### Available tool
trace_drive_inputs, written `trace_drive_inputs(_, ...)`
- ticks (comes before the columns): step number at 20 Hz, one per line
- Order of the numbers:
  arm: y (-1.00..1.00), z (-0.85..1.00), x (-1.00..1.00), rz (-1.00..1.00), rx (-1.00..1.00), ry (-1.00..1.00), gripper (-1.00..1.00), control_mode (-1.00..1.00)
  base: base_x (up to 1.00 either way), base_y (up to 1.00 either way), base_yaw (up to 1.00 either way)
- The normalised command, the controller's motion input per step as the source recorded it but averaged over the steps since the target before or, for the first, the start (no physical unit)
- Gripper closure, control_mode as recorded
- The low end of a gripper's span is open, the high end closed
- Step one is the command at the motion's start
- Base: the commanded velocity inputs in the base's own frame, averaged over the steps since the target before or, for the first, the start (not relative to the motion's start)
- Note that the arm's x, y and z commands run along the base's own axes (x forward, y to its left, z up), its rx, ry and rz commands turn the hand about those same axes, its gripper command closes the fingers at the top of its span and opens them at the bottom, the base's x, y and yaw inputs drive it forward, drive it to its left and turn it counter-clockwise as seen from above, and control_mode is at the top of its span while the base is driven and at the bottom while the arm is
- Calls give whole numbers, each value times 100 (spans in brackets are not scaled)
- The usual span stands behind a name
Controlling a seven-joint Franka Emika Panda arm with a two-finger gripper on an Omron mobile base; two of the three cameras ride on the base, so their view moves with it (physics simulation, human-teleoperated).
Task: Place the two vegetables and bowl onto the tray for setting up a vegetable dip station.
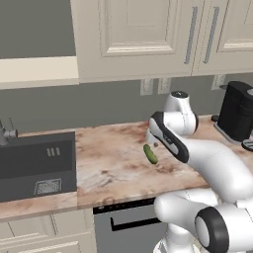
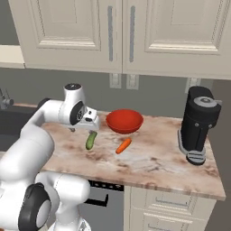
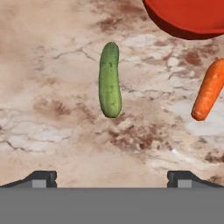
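Cucumber (image 3: 110, 80) lies flat on the marble counter (image 2: 158, 162), long axis running away from the gripper (image 3: 112, 177), whose fingers are spread wide and empty above the stone. Carrot (image 3: 209, 89) lies just beside it, angled toward the red bowl (image 2: 124, 121). Cream cabinets (image 2: 113, 34) hang overhead, a dark coffee machine (image 2: 198, 124) stands on the counter, and a sink (image 1: 37, 165) is set into it. The hand view cuts off the bowl's rim and the carrot's top.

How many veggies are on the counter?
2. The cucumber lies just under the open gripper; the carrot lies beside it, in front of the bowl. More could be hidden behind the arm.
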Motion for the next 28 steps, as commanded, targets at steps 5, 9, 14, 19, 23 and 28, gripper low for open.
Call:
trace_drive_inputs(5,0,-36,22,0,0,0,-100,-100,0,0,0)
trace_drive_inputs(9,1,-32,17,0,0,0,-100,-100,0,0,0)
trace_drive_inputs(14,0,-28,8,0,0,0,-100,-100,0,0,0)
trace_drive_inputs(19,0,-34,6,0,0,0,-100,-100,0,0,0)
trace_drive_inputs(23,0,-33,14,0,0,0,-100,-100,0,0,0)
trace_drive_inputs(28,0,-25,33,0,0,0,-100,-100,0,0,0)
